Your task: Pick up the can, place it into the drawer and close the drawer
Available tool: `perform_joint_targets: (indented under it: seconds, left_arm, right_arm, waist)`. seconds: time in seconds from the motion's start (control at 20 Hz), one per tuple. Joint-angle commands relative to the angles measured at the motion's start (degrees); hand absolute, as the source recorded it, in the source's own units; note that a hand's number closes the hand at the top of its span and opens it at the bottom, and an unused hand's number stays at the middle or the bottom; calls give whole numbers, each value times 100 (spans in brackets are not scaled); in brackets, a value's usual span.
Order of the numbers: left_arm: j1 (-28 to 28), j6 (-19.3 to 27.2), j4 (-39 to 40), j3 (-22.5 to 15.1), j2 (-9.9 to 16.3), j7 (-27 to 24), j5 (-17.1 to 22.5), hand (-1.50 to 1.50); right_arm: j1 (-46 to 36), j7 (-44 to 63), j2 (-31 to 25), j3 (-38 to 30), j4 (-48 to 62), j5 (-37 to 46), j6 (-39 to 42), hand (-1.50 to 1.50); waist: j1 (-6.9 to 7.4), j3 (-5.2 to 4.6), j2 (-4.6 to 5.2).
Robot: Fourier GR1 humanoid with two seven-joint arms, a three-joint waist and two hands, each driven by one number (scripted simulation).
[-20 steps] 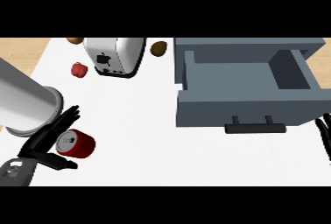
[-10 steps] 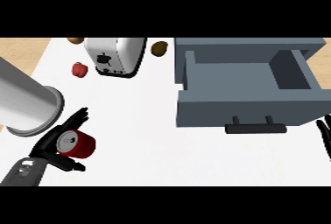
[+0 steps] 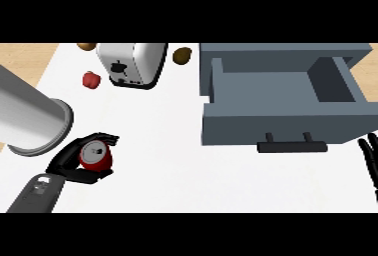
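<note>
The red can [image 3: 96,154] with a silver top sits at the lower left of the white counter. My left hand [image 3: 74,162] wraps it, fingers curled over its far side and thumb under it. The grey drawer [image 3: 284,95] stands pulled open at the upper right, its inside bare, its black handle [image 3: 291,146] facing me. My right hand [image 3: 370,159] shows only as straight fingers at the right edge, below the drawer's front corner, apart from it.
A large grey cylinder [image 3: 26,120] lies just left of the can. A toaster [image 3: 133,64] stands at the back, with a red pepper [image 3: 90,79] to its left and brown items [image 3: 181,55] beside it.
My left hand has closed round the can and shifted slightly right and toward the back with it. The drawer and my right hand have stayed put.
</note>
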Motion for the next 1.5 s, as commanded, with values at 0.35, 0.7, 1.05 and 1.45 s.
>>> perform_joint_targets:
  seconds: [0.35,0.7,1.05,1.45]
  left_arm:
    - [311,-1093,-1208,-153,-337,527,641,150]
    - [272,2231,-1174,1403,-1266,1319,1625,150]
    - [183,2273,-3231,1129,-1238,2945,1958,150]
    - [184,3087,-4615,163,-1878,3792,1340,150]
  right_arm:
    - [-151,256,-191,-396,-139,-345,12,-150]
    - [276,103,83,-174,-345,-285,61,-150]
    - [124,470,81,-228,-557,-320,-55,-150]
    - [21,495,96,-57,-528,-95,-168,-150]
  waist:
    - [92,0,-27]
    - [120,8,-57]
    - [101,2,-38]
    - [62,-4,-15]
